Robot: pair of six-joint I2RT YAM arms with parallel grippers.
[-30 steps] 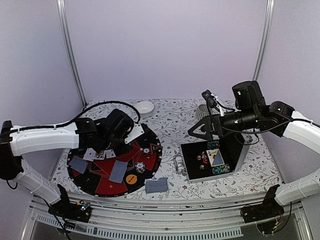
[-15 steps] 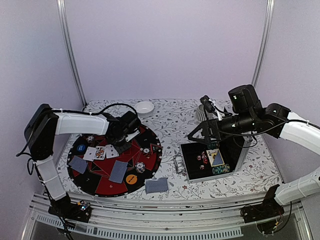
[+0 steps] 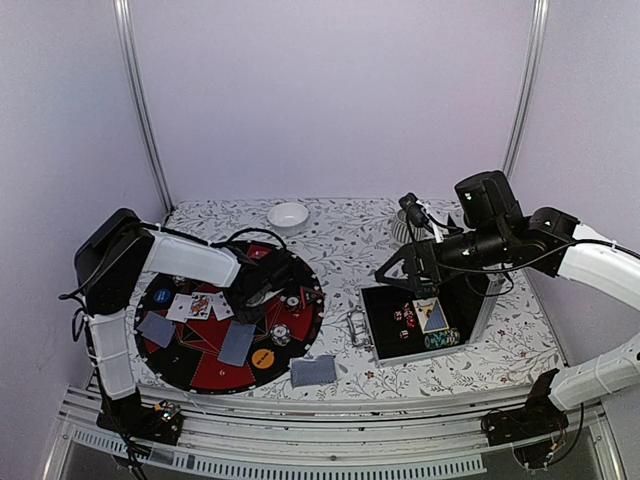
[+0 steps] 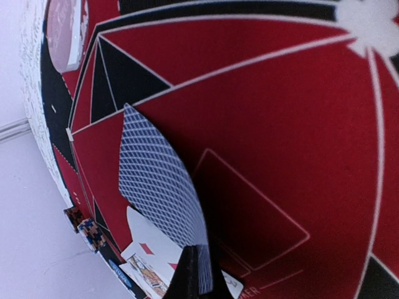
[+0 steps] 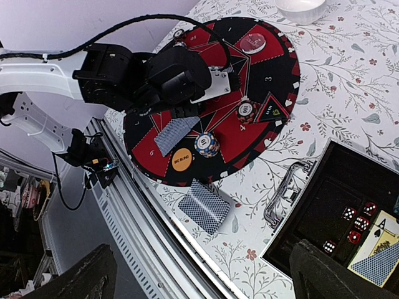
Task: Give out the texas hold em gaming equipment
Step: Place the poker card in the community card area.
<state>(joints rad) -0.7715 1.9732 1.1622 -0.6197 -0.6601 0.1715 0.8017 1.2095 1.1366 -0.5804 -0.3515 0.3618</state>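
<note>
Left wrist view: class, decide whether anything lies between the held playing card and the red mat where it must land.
A face-up card partly does. The playing card, pinched in the left gripper, curves over a panel of the red mat; one face-up card lies partly under it, toward the frame's bottom.

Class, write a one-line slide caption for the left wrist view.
Left fingers pinch a bowed blue patterned-back card over the red-and-black mat.

Matt, felt-like red and black mat; thin paper card, smooth with faint sheen; glossy white bowl
</note>
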